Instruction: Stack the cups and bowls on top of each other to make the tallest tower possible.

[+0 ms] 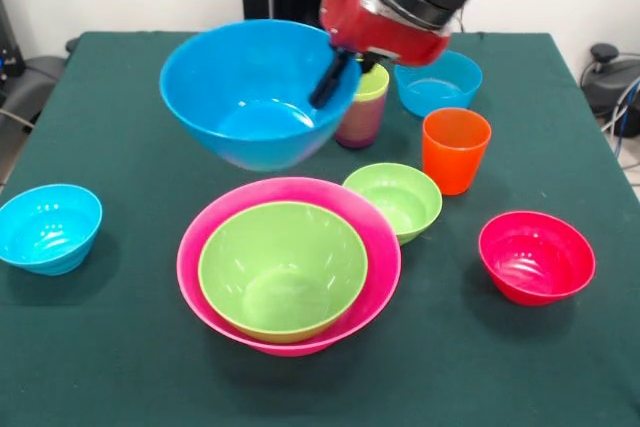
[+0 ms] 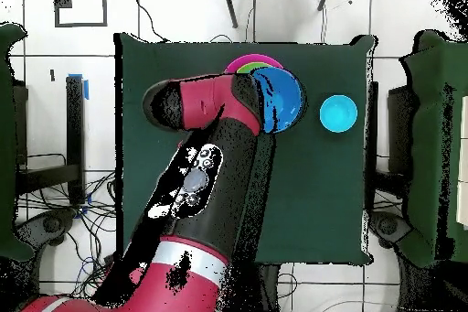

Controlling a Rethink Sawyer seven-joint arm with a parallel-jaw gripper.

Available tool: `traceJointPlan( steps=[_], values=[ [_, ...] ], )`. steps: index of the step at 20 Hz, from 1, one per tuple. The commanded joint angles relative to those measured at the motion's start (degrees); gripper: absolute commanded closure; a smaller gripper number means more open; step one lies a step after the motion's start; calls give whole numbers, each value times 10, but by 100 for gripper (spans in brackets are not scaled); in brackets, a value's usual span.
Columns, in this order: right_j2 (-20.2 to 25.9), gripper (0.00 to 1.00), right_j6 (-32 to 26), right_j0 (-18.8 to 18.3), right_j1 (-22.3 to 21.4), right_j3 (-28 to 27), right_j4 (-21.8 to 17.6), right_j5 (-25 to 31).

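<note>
My gripper (image 1: 326, 95) is shut on the right rim of the large blue bowl (image 1: 255, 92), one black finger inside the wall. It holds the bowl tilted in the air, just behind the tower. The tower is the huge pink bowl (image 1: 384, 247) with the large green bowl (image 1: 282, 269) nested inside. The lime green cup (image 1: 373, 82) sits in the purple cup (image 1: 360, 122) behind the gripper. The orange cup (image 1: 455, 150) stands to their right. In the overhead view the blue bowl (image 2: 283, 98) overlaps the pink bowl (image 2: 239, 62), and the arm hides the gripper.
A small green bowl (image 1: 395, 199) sits right of the tower and a small red bowl (image 1: 536, 257) further right. One small light-blue bowl (image 1: 48, 228) is at the left edge, also seen from overhead (image 2: 338, 113). Another light-blue bowl (image 1: 438, 82) is at the back right.
</note>
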Motion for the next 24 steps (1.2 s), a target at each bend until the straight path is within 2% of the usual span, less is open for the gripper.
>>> traceJointPlan(
  steps=[1, 8, 13, 20, 24],
  values=[
    [-5, 100, 96, 12, 2, 100, -64, -78],
    [-9, 100, 118, 28, 14, 100, -50, -110],
    [11, 100, 98, 23, 35, 53, -35, -92],
    [31, 100, 96, 13, 44, 41, -25, -117],
    [34, 100, 97, 11, 53, 33, -19, -112]
  ],
)
